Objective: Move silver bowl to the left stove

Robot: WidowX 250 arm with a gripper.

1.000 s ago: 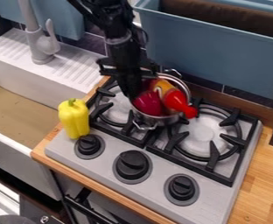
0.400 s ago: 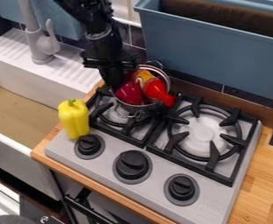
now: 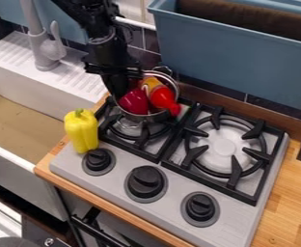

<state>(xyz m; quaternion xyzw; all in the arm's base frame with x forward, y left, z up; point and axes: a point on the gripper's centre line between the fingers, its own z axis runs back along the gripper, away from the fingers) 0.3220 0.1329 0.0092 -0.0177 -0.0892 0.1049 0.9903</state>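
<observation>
The gripper (image 3: 119, 89) hangs at the left side of the silver bowl (image 3: 145, 117), its lower end against the bowl's left rim; how far its fingers are apart is hidden. The bowl is over the back part of the left stove burner (image 3: 130, 126). Inside it are a dark red round toy (image 3: 134, 101), a bright red toy (image 3: 163, 97) and a yellow-orange piece (image 3: 150, 84). Whether the bowl rests on the grate or is slightly above it, I cannot tell.
A yellow pepper (image 3: 81, 131) stands at the stove's left edge by the knobs. The right burner (image 3: 223, 148) is to the right. Behind are a blue bin (image 3: 230, 53) and the faucet (image 3: 45, 53); the sink (image 3: 21, 128) lies left.
The gripper and the silver bowl with its contents have moved left, from between the two burners to over the left one. The pepper has stayed where it was.
</observation>
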